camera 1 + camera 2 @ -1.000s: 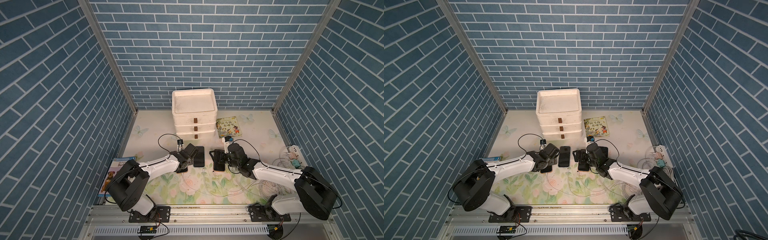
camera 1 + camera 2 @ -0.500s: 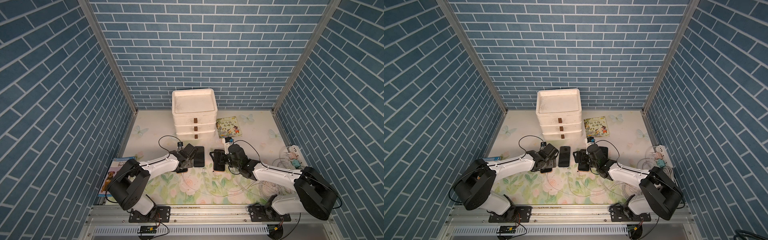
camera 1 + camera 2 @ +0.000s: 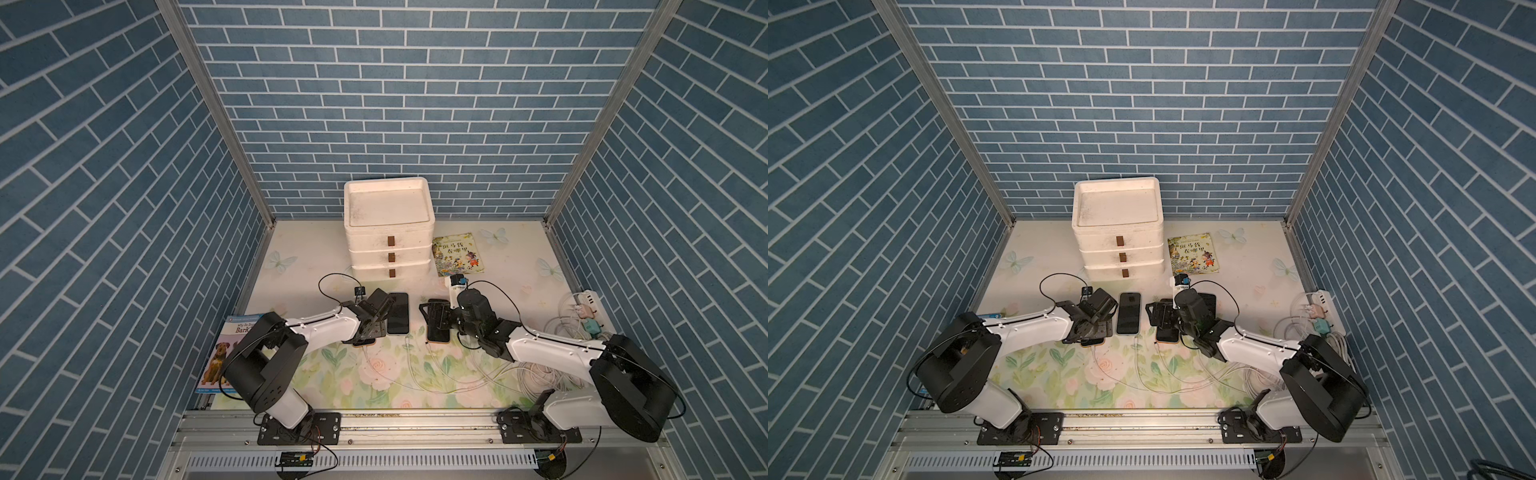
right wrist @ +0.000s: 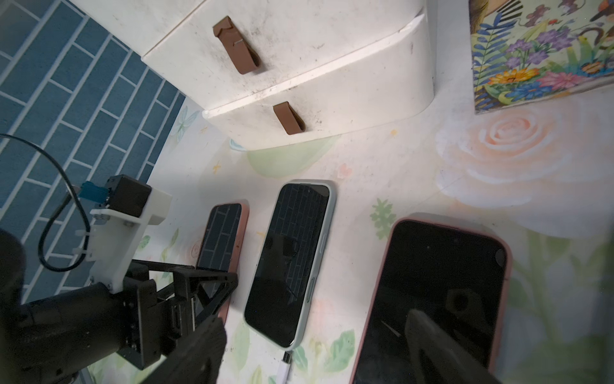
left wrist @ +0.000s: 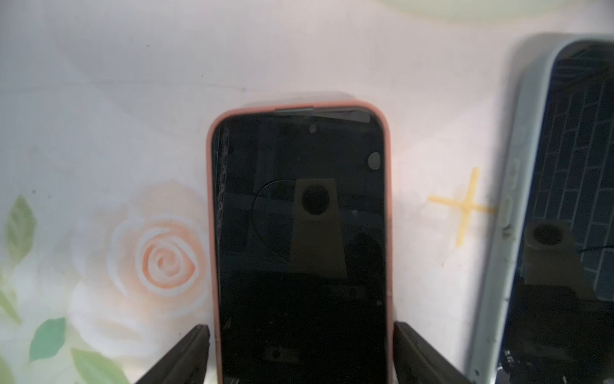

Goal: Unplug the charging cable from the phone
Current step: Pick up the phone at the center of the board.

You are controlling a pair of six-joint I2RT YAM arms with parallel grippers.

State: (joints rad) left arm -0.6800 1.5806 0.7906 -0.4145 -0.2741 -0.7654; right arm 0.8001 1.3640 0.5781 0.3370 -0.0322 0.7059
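Three dark-screened phones lie side by side on the floral mat, each with a white charging cable (image 3: 415, 365) trailing toward the front. My left gripper (image 5: 300, 327) is open and straddles the left pink-cased phone (image 5: 299, 216); narrow gaps show at its sides. The middle phone (image 4: 292, 259) in a pale case has a white plug (image 4: 287, 362) in its near end. My right gripper (image 4: 315, 319) is open above the mat, one finger over the right pink-cased phone (image 4: 438, 282). Both top views show the grippers (image 3: 370, 328) (image 3: 1160, 316) low over the outer phones.
A white three-drawer unit (image 3: 388, 232) stands behind the phones, a picture book (image 3: 457, 253) beside it. Another book (image 3: 224, 353) lies at the left edge. A power strip (image 3: 586, 307) with chargers and a bundle of white cables (image 3: 540, 374) sit at the right.
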